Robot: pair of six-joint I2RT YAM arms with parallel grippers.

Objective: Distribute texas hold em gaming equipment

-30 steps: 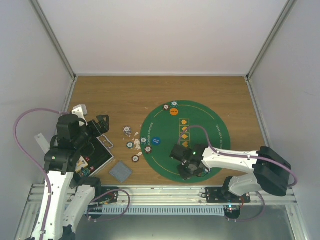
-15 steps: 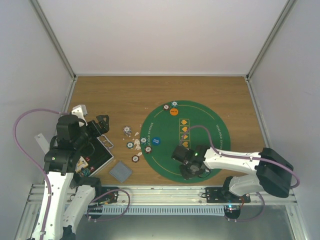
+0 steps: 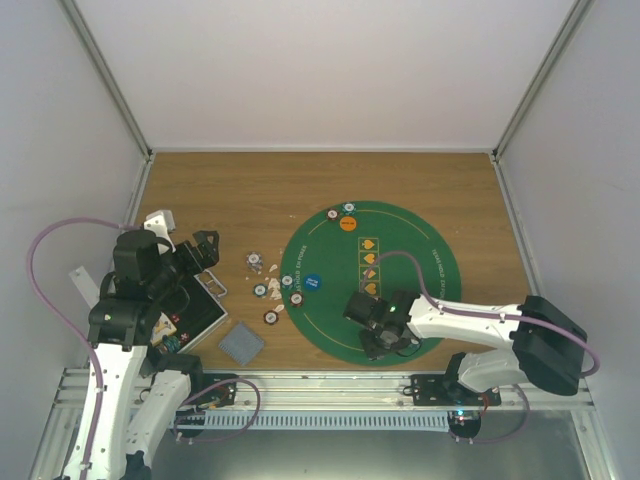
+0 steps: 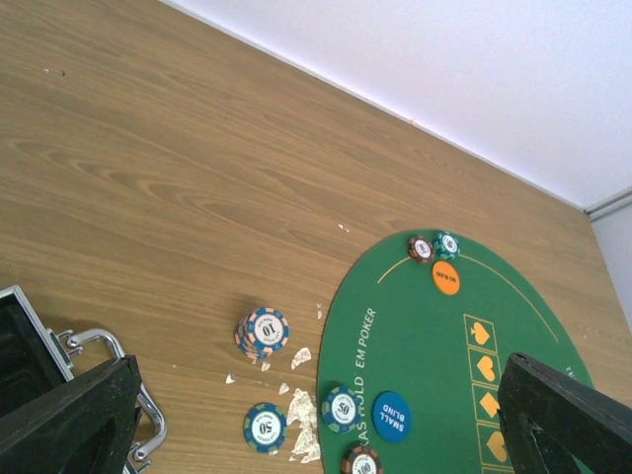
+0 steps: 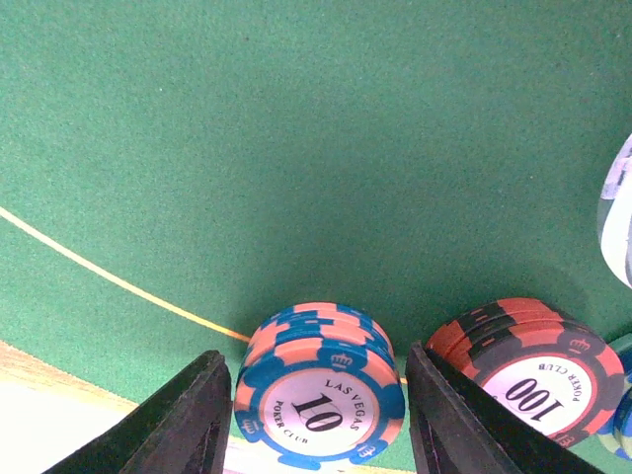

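My right gripper point(image 5: 318, 415) sits low over the near part of the green mat point(image 3: 420, 250), its jaws on either side of a blue-and-pink stack of "10" poker chips point(image 5: 318, 395). A thin gap shows on both sides, so it is open. A red-black "100" stack point(image 5: 528, 365) stands just right of it. My left gripper point(image 4: 316, 410) hovers wide open and empty over the black case point(image 3: 195, 305). Another "10" stack point(image 4: 262, 331), two "50" chips point(image 4: 265, 427) and a blue disc point(image 4: 392, 416) lie at the mat's left edge. An orange disc point(image 4: 445, 277) lies at the far edge.
A flat grey square lies on the wood near the front edge, right of the case. Torn white scraps point(image 4: 301, 434) litter the wood beside the mat. Two chips point(image 4: 421, 248) sit next to the orange disc. White walls close in the table on three sides.
The right arm slid slightly right along the mat's near edge, and its jaws have spread a little away from the "10" stack. The left arm has not moved.
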